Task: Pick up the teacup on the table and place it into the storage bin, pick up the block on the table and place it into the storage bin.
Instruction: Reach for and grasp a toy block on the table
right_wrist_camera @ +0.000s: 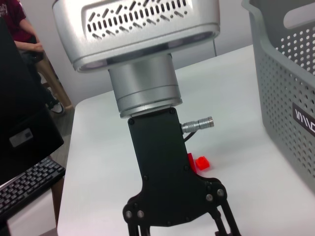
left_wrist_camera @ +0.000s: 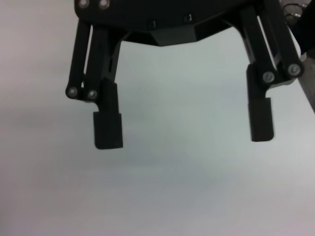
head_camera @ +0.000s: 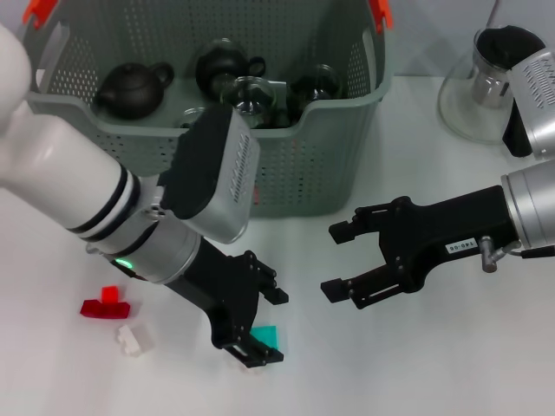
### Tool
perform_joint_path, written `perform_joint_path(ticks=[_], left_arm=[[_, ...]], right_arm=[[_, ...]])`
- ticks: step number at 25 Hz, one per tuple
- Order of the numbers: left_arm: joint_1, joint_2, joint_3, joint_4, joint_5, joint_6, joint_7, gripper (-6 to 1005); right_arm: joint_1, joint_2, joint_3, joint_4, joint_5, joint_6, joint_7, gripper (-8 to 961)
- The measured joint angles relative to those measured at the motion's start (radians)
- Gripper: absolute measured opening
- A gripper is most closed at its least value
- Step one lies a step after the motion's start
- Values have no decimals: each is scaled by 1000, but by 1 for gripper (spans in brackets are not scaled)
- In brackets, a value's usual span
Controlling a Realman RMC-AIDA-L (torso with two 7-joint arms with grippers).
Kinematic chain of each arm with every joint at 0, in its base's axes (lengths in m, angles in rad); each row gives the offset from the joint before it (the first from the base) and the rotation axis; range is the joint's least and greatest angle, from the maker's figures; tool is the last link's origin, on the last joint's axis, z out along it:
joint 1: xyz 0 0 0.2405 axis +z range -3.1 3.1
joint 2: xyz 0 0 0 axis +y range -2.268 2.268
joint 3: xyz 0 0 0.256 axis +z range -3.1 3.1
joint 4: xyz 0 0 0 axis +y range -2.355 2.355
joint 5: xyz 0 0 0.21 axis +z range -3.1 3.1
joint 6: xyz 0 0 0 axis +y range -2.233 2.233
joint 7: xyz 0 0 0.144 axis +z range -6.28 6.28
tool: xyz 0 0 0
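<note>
The storage bin point(head_camera: 329, 165) is a grey perforated basket with orange-red tabs at the back of the table. It holds dark teapots point(head_camera: 130, 89) and glass cups point(head_camera: 251, 92). No teacup shows on the table. A teal block point(head_camera: 265, 334) lies on the table in front. My left gripper point(head_camera: 268, 326) is open and low over it, with the block under one finger. The left wrist view shows the open left gripper point(left_wrist_camera: 183, 129) over bare table, with no block in sight. My right gripper point(head_camera: 329, 261) is open and empty, to the right of the block, in front of the bin.
A red block point(head_camera: 106, 304) and a small white block point(head_camera: 132, 339) lie at the front left. The red block also shows in the right wrist view point(right_wrist_camera: 202, 162), beside the bin wall point(right_wrist_camera: 285, 98). A glass pitcher point(head_camera: 481, 91) stands at the back right.
</note>
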State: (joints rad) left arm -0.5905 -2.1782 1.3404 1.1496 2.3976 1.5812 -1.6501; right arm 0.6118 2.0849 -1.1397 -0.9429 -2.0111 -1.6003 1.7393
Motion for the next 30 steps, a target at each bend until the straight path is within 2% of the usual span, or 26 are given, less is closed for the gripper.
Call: perform_joint_path(ticks=[6,14,30], left_arm=[[-8,0,40,-6,0,-40,-40,752],[-10,0,76,-28,2,-67,-51,752],[-20,0,172,-38,7,-130,-138,752]], right_arm=[[-3,-11,0,-3,-1,-16,2,927],[-6,-36,15,-15,-57,-65,1,926],[4,-26,16,-19,-133,-72,-8,926]])
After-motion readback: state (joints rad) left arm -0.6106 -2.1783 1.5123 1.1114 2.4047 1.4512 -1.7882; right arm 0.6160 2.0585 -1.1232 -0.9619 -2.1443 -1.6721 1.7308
